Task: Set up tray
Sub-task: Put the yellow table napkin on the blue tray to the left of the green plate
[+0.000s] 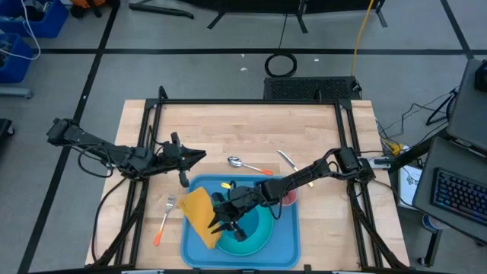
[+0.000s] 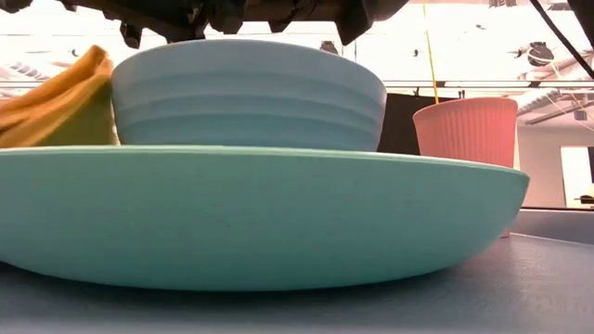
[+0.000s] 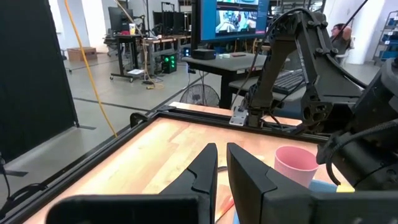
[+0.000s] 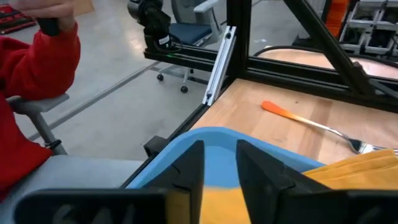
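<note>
The blue tray (image 1: 285, 228) lies at the table's near middle. On it stands a turquoise plate (image 2: 260, 223) that carries a turquoise bowl (image 2: 251, 93), with a pink cup (image 1: 288, 195) at its far right. A yellow napkin (image 1: 198, 217) lies on the tray's left part, up against the plate. My right gripper (image 1: 226, 222) hovers over the napkin and the plate's left rim, open; yellow cloth (image 4: 214, 202) shows below its fingers. My left gripper (image 1: 199, 155) waits above the bare wood, just beyond the tray's far left corner, shut and empty. My right gripper stands low over the napkin's near part (image 4: 348, 171), its fingers (image 4: 186, 165) pointing level toward the table's near left corner. Whether the fingers touch the cloth cannot be told; nothing is pinched between their tips.
An orange-handled fork (image 1: 163, 221) lies on the wood left of the tray. A spoon (image 1: 245, 163) and a knife (image 1: 287, 160) lie beyond the tray's far edge. A black frame (image 1: 251, 101) borders the table. A person in a red sleeve (image 4: 37, 62) sits off the table's near left.
</note>
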